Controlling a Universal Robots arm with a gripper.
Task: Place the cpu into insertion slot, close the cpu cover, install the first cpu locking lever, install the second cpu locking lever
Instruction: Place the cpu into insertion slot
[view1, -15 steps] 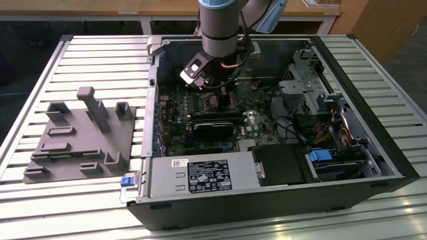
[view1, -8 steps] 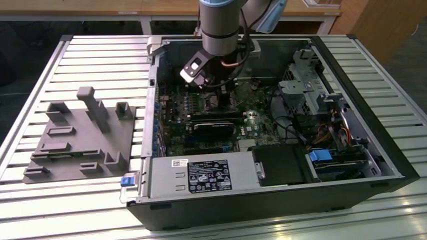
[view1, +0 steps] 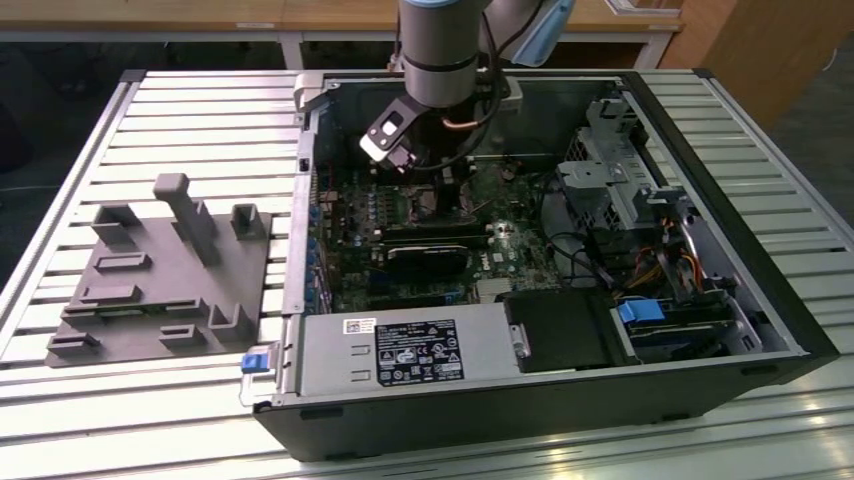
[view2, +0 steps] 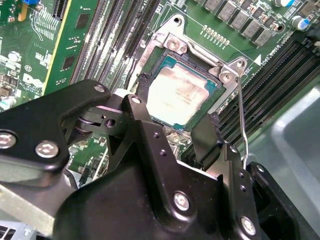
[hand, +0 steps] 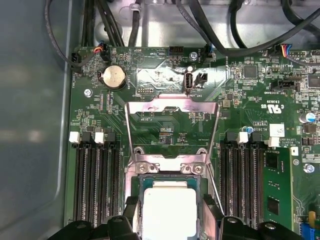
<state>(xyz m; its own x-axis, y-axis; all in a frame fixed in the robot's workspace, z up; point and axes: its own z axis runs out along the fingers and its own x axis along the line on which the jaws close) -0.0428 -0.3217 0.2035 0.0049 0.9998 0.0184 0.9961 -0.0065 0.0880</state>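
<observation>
The cpu (hand: 170, 212) is a small square chip with a pale metal top, lying flat in the insertion slot (view2: 161, 59) on the green motherboard. It shows in both wrist views, and its top (view2: 181, 92) reflects light. My gripper (hand: 170, 220) straddles it and is open above it, with black fingertips (view2: 209, 131) on either side. The cpu cover (hand: 172, 106), a thin silvery frame with a large window, stands swung open behind the socket on its hinge. One thin wire locking lever (view2: 241, 115) sticks up beside the socket. In the exterior view my gripper (view1: 424, 193) reaches down into the open computer case.
Black memory slots (hand: 95, 185) flank the socket, and a green memory card (hand: 275, 190) stands beside them. Cables (hand: 200, 25) run along the case wall above a coin battery (hand: 113, 77). Outside the case (view1: 747, 250), a grey fixture (view1: 160, 270) sits on the slatted table.
</observation>
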